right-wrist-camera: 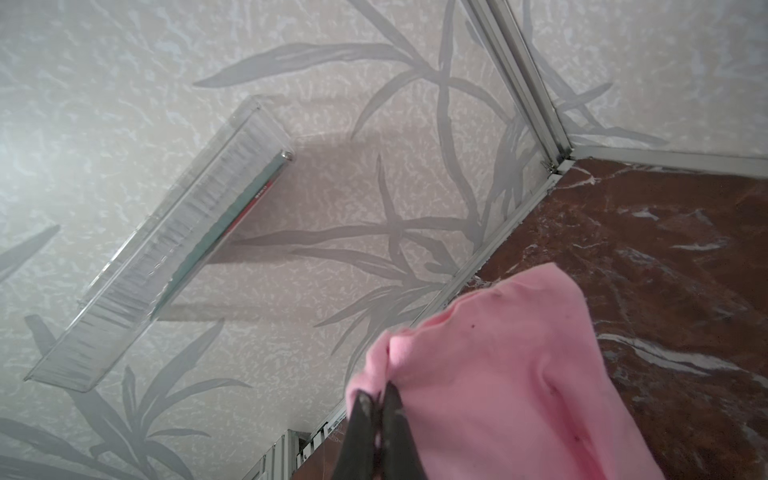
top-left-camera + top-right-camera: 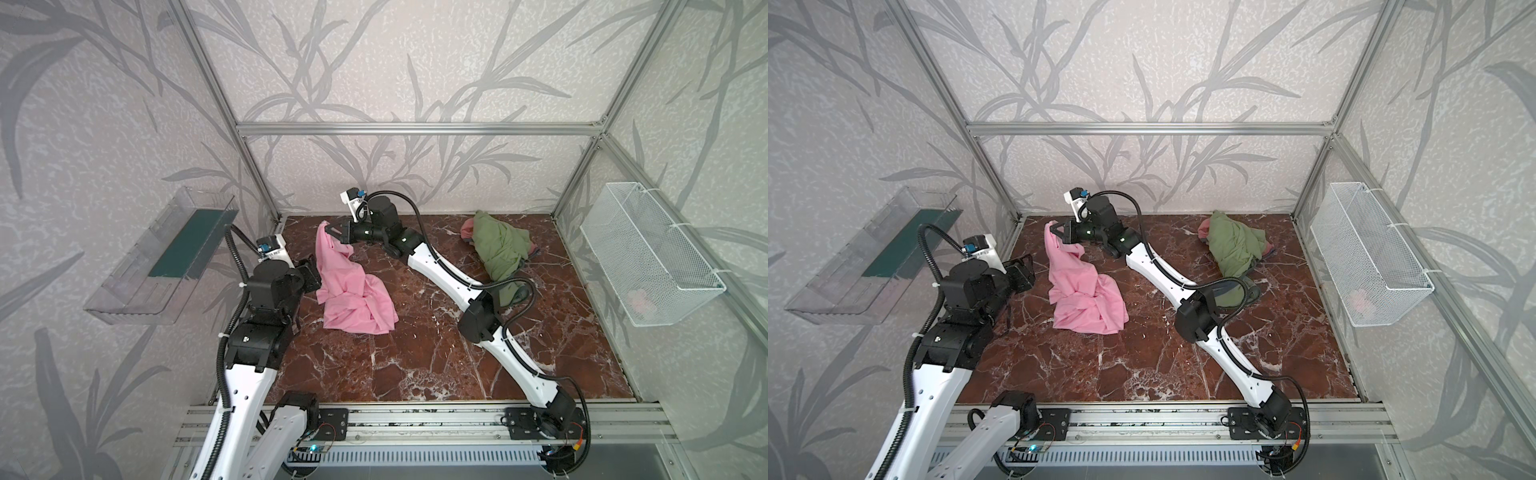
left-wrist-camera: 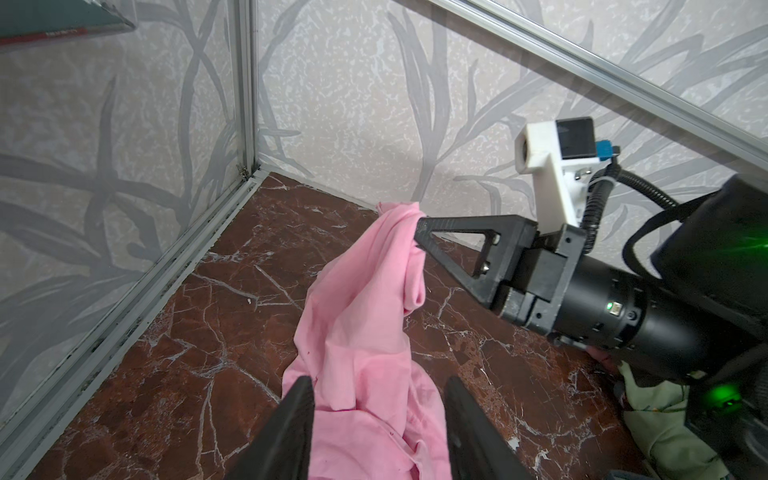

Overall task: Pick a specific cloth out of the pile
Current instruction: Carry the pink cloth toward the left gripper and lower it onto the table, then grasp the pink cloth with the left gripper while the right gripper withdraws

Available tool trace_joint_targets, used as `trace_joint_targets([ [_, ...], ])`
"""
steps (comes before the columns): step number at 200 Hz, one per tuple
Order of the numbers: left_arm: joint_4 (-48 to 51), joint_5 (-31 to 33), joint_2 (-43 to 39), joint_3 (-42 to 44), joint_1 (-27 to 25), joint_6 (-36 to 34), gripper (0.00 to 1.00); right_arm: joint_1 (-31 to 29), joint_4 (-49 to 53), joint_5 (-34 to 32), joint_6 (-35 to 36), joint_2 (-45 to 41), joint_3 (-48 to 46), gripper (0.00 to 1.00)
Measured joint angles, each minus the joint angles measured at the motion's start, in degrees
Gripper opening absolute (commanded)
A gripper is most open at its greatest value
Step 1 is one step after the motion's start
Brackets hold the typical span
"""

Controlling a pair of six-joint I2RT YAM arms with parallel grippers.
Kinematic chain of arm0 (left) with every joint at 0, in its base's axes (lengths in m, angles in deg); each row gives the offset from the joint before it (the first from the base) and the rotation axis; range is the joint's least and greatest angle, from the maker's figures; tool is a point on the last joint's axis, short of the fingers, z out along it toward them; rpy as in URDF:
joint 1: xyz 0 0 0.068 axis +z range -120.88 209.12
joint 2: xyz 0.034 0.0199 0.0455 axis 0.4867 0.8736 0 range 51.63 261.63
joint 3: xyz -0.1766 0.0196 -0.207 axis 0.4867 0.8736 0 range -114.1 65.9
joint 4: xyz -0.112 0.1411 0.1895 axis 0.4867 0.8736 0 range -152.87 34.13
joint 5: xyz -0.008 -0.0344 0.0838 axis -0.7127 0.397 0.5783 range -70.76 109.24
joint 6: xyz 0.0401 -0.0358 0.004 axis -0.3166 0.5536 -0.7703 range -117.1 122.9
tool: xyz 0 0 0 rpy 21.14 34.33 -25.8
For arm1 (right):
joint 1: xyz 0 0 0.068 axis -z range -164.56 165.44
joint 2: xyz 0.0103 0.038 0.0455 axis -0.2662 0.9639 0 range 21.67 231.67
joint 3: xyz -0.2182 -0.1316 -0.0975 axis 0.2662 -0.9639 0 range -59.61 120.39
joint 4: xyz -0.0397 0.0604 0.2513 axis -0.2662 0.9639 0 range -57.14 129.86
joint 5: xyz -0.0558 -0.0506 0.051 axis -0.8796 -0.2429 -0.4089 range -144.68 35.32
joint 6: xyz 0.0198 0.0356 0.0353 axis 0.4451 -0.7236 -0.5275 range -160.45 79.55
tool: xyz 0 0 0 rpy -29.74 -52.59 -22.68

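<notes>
Reaching across — right pincer (image 2: 330,231) nipping cloth (image 2: 357,299); left pincer (image 3: 378,384) parted.

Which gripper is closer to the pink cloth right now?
Right. The right gripper pinches a raised corner of the pink cloth, holding it off the table. The left gripper is open beside the cloth's lower part; contact is unclear.

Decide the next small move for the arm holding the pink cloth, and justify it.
Probably raise the right gripper a little: its jaws pinch one corner of the cloth, held up, while most of it lies crumpled on the table. The pile sits apart, so nothing should snag. The left gripper stands open beside the cloth, free to help.
</notes>
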Motion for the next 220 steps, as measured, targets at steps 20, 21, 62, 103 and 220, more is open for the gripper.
trace_joint_targets([
  [20, 0.02, -0.04, 0.57, 0.0, 0.0, 0.07, 0.49, -0.28, 0.04, -0.68, -0.04, 1.01, 0.0, 0.46],
  [21, 0.0, -0.04, 0.61, 0.0, 0.0, 0.07, 0.49, -0.31, 0.04, -0.68, -0.04, 1.03, 0.0, 0.47],
  [62, -0.42, -1.2, 2.27, 0.72, 0.0, 1.16, 0.49, -0.5, 0.9, -1.25, 4.37, -0.72, -3.41, 0.54],
  [103, -3.54, -6.14, 5.92, 3.06, -0.83, 3.32, 0.49, 0.63, -2.14, -0.44, 7.39, -12.57, -25.49, 0.56],
  [220, -10.14, -10.16, 23.85, 13.88, -24.15, 3.39, 0.56, 12.13, -18.8, -8.17, 9.51, -61.55, -95.93, 0.58],
])
